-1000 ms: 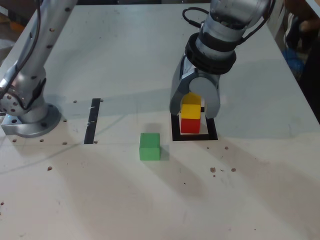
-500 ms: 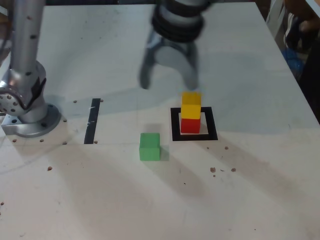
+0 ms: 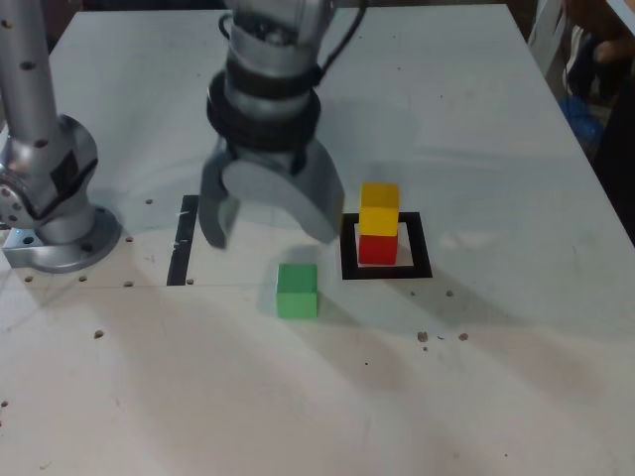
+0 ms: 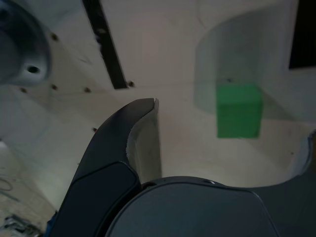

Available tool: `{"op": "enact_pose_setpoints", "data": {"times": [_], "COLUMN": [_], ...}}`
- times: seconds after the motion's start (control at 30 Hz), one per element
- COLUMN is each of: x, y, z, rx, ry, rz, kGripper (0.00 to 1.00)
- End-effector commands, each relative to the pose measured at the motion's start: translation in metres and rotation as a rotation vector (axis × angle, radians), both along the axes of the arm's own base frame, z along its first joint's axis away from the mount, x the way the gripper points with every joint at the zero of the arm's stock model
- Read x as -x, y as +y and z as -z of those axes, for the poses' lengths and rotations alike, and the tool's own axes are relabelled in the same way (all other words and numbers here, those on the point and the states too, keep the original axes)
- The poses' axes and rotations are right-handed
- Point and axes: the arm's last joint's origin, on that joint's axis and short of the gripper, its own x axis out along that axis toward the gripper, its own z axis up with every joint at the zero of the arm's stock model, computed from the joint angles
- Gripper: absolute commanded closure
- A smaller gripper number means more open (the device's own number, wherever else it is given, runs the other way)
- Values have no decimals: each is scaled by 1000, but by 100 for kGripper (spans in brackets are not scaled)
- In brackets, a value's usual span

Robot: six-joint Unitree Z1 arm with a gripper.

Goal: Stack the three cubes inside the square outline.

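Three cubes [image 3: 379, 222], one square outline [image 3: 386, 271]

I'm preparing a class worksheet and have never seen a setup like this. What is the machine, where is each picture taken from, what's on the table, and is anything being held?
It is one robot arm whose end effector is a two-fingered claw. One picture looks down from a fixed camera; the other comes from a camera on the wrist. On the white table a yellow cube sits on a red cube inside a black square outline. A green cube lies alone, beside a black tape strip. The claw is open over it, holding nothing.
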Motion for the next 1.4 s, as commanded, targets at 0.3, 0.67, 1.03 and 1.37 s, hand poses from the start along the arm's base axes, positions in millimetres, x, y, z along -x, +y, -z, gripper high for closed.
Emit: {"op": "enact_pose_setpoints", "data": {"times": [0.3,0.67,1.03,1.37], "x": [-20,-28,-30,-33], "y": [-24,-18,-10,-11], "z": [42,66,75,74], "rx": [-34,-56,-81,-76], "ry": [81,87,129,108], "rz": [-33,-45,-63,-60], "kGripper": [0,6,53,66]}}
